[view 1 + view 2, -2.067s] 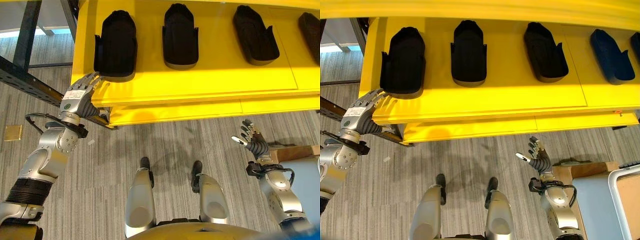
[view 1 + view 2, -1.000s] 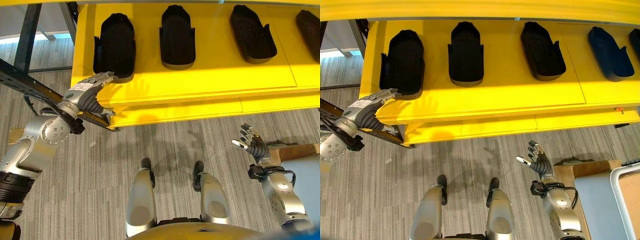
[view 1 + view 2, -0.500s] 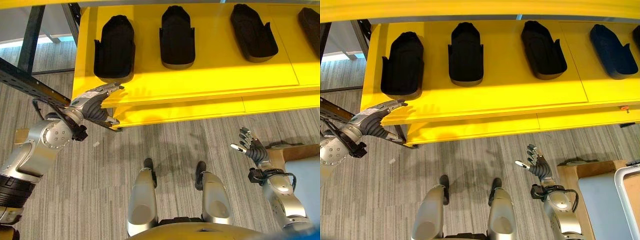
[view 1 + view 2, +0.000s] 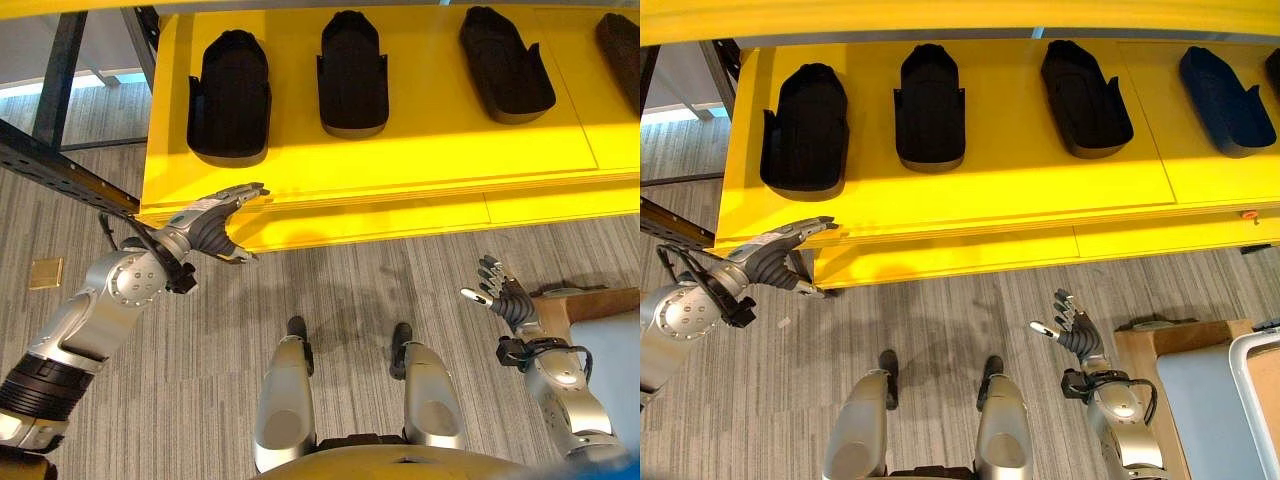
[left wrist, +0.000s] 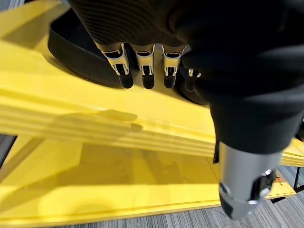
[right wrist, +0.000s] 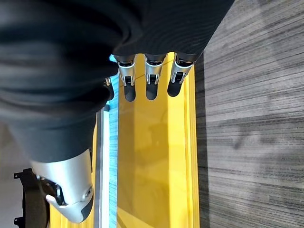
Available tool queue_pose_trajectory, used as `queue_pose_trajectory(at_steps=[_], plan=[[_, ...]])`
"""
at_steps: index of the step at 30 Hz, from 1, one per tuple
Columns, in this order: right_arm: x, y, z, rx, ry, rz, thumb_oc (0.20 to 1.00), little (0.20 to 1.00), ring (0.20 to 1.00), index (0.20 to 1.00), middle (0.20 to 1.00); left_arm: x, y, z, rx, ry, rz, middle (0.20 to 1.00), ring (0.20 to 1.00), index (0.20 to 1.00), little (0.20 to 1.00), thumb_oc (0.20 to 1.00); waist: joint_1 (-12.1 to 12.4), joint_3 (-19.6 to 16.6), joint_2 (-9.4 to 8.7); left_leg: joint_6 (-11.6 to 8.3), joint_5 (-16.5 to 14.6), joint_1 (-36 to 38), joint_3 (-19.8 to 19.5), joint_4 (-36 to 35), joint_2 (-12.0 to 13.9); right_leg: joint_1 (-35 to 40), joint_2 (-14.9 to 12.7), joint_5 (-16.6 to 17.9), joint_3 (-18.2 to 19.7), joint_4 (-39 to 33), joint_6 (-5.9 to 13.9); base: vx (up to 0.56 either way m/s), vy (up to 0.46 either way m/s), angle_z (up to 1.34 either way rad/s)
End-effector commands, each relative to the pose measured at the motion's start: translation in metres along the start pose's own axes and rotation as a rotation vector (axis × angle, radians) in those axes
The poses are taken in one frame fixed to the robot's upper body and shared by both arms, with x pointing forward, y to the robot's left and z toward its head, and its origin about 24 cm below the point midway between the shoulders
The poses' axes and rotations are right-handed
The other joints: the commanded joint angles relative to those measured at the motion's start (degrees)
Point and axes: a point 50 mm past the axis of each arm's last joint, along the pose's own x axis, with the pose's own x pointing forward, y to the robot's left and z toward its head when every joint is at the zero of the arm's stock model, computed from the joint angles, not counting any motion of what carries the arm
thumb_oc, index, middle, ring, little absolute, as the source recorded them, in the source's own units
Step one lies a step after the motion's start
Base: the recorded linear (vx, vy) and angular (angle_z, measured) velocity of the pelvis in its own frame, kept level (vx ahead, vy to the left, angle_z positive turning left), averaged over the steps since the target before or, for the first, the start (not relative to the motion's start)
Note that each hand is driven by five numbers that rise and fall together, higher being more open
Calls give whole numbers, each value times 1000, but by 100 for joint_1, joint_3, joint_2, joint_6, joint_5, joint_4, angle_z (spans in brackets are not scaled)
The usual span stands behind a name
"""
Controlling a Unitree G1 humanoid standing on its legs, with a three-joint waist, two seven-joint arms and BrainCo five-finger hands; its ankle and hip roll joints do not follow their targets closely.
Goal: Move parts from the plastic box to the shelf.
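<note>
Both my hands empty, fingers straight.
Left hand (image 4: 215,222) at shelf (image 4: 400,160) front edge; right hand (image 4: 503,296) well below.

You are looking down on a grey striped carpet (image 4: 200,330) that covers the floor in front of the yellow rack (image 4: 970,200). To the left of the rack, a black perforated steel beam (image 4: 60,170) runs diagonally, and a dark upright post (image 4: 58,60) rises behind it. Beyond that post you see a strip of pale, bright floor (image 4: 90,80) where light falls. A small tan square (image 4: 46,272) lies on the carpet left of the rack. In front of the rack, at the right, low on the carpet, a brown cardboard piece (image 4: 1160,345) sits beside a pale blue-grey surface (image 4: 1195,400) with a white rim.
</note>
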Motion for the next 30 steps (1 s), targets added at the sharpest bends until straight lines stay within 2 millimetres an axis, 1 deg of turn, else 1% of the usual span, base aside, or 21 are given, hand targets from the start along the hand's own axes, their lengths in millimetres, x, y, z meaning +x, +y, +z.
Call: queue_pose_trajectory(at_steps=[1,10,19,23,30], plan=[[-6,-9,13,-31,-60,-15,1000,1000,1000,1000,1000,3,1,3,-32,-19,32,1000,1000,1000,1000,1000,-24,-258,-51,-72,174,-129,-43,-54,170,-84,-1,552,108,-332,76,0,0,0],[-7,-10,10,-28,-41,-12,1000,1000,1000,1000,1000,9,-6,-9,-50,47,31,1000,1000,1000,1000,1000,-47,-280,-62,-81,164,-147,-20,-34,183,-126,11,522,136,-277,70,0,0,0],[-6,-9,10,-24,-35,-6,1000,1000,1000,1000,1000,14,-11,-29,-77,150,54,1000,1000,1000,1000,1000,-78,-317,-48,-93,177,-159,-6,-29,203,-157,17,498,151,-233,70,0,0,0],[-7,-9,9,-22,-30,-5,1000,1000,1000,1000,1000,15,-12,-38,-78,195,67,1000,1000,1000,1000,1000,-91,-328,-40,-95,181,-173,0,-20,215,-168,20,490,150,-226,71,0,0,0],[-7,-9,7,-20,-19,-3,1000,1000,1000,1000,1000,17,-12,-47,-70,245,71,1000,1000,1000,1000,1000,-112,-352,-34,-98,167,-197,5,33,229,-196,23,476,164,-183,60,0,0,0]])
